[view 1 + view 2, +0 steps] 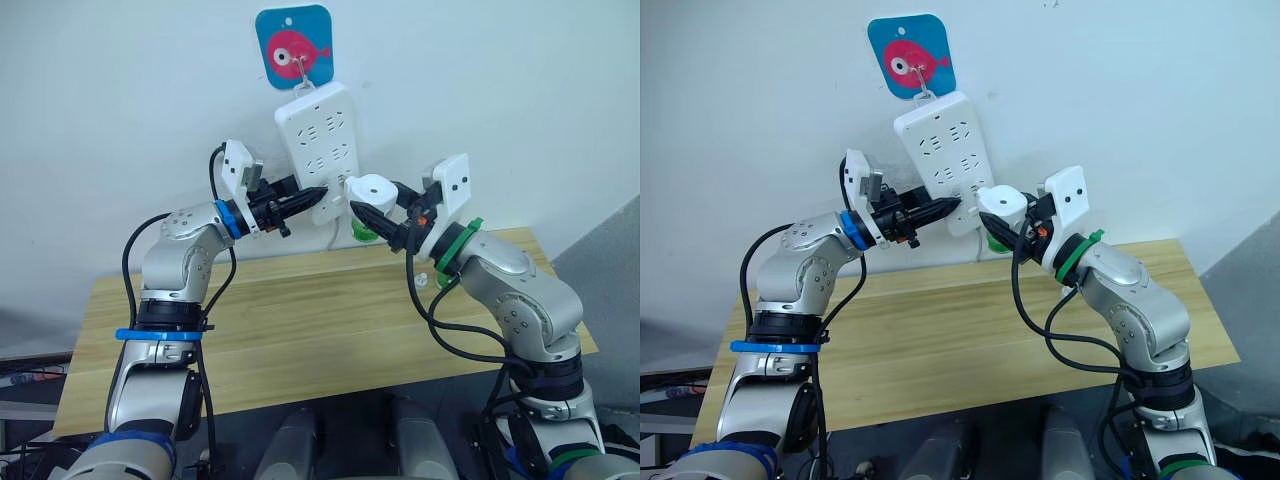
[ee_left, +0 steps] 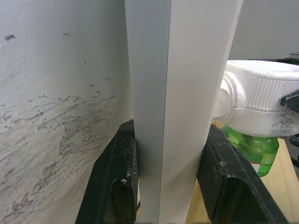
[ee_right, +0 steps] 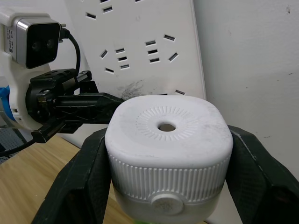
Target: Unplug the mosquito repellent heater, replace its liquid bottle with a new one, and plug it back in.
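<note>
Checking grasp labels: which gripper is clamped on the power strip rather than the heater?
The left gripper pinches the power strip's lower edge; the right gripper holds the mosquito repellent heater.

The left pincer [image 2: 169, 179] gripped the lower edge of the white power strip [image 2: 182, 93], one black finger [image 2: 114, 182] pressed against each side of it. Beside the strip a scuffed white wall [image 2: 56, 107] showed. On the strip's other side sat the white heater [image 2: 259, 105], touching the strip, with a green bottle [image 2: 252, 149] under it and the wooden surface [image 2: 280, 186] below.
</note>
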`<state>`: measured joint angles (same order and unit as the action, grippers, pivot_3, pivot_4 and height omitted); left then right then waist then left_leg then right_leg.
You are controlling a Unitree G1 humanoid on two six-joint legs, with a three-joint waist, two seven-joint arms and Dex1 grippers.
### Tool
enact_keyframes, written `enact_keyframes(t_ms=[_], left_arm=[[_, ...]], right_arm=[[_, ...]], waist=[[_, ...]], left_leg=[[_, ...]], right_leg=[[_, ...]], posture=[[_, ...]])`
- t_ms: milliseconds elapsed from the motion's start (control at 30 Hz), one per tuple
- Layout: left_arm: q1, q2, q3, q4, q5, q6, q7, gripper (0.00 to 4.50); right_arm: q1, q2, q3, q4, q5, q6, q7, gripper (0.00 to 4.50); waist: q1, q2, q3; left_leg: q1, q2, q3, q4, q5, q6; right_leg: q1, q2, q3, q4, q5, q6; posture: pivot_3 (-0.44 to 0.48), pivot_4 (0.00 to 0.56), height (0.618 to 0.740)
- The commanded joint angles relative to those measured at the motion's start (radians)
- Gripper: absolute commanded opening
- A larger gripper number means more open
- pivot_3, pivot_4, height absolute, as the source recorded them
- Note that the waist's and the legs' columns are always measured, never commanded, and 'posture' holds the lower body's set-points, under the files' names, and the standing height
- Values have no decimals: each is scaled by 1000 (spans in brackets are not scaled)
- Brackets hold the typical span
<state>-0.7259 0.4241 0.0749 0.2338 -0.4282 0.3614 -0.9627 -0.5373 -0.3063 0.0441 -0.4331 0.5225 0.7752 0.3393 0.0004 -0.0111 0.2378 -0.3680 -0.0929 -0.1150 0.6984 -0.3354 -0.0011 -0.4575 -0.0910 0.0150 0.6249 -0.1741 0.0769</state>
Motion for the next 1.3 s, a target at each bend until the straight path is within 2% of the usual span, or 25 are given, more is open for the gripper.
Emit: enact_keyframes(t_ms=[33, 233, 367, 500, 567, 700, 833, 1067, 1300], left_arm=[[-23, -1, 2, -45, -8, -19, 3, 1310], [-13, 3, -8, -55, -3, -22, -5, 1310], [-12, 5, -8, -56, -3, -20, -5, 1310], [-10, 0, -10, -63, -6, -17, 2, 1310], [-8, -3, -13, -67, -4, -19, 4, 1310], [-8, -5, -13, -68, -7, -16, 2, 1310], [-10, -5, -11, -65, -6, -19, 2, 1310], [-1, -11, -6, -82, -5, -14, 7, 1310], [3, -11, -4, -87, -4, -16, 10, 1310]], right_arm=[[-40, -12, 12, -16, -43, -33, 0, 2933], [-74, -53, 86, 20, -183, -57, -25, 2933], [-87, -34, 87, 34, -205, -54, -36, 2933], [-95, 124, 10, 34, -112, 41, -123, 2933], [-92, 150, 17, 31, -121, 65, -132, 2933], [-109, 85, 123, 56, -235, 19, -107, 2933], [-128, 70, 150, 92, -281, -8, -112, 2933], [-142, 202, 24, 121, -197, 62, -162, 2933], [-143, 173, 85, 120, -256, 41, -133, 2933]], waist=[[0, 0, 0], [-1, 0, 0], [0, 0, 0], [-4, 0, 0], [-4, 0, 0], [-5, 0, 0], [-9, 0, 0], [-10, -1, -1], [-12, -1, -2]], left_leg=[[0, 0, 0, 0, 0, 0], [0, 0, 0, 1, 0, 0], [0, 0, 0, 1, 0, 0], [0, 0, 0, 1, 0, 0], [1, 0, 0, 1, 1, -1], [1, 0, 1, 1, 1, -1], [2, 0, 1, 1, 1, -2], [3, 1, 1, 1, 2, -3], [3, 1, 1, 1, 2, -4]], right_leg=[[0, 0, 0, 0, 0, 0], [0, 0, 0, 1, 0, 0], [0, 0, 0, 1, 0, 0], [0, 0, 0, 1, 0, 0], [0, 0, 1, 2, 0, 0], [0, 0, 1, 3, 0, 0], [0, 0, 1, 3, 0, 0], [0, 0, 2, 4, 1, -1], [0, 1, 1, 4, 2, -2]], posture=[[16, 204, 740], [18, 205, 740], [19, 205, 740], [18, 204, 740], [18, 205, 740], [19, 204, 740], [25, 200, 740], [30, 193, 740], [37, 186, 740]])
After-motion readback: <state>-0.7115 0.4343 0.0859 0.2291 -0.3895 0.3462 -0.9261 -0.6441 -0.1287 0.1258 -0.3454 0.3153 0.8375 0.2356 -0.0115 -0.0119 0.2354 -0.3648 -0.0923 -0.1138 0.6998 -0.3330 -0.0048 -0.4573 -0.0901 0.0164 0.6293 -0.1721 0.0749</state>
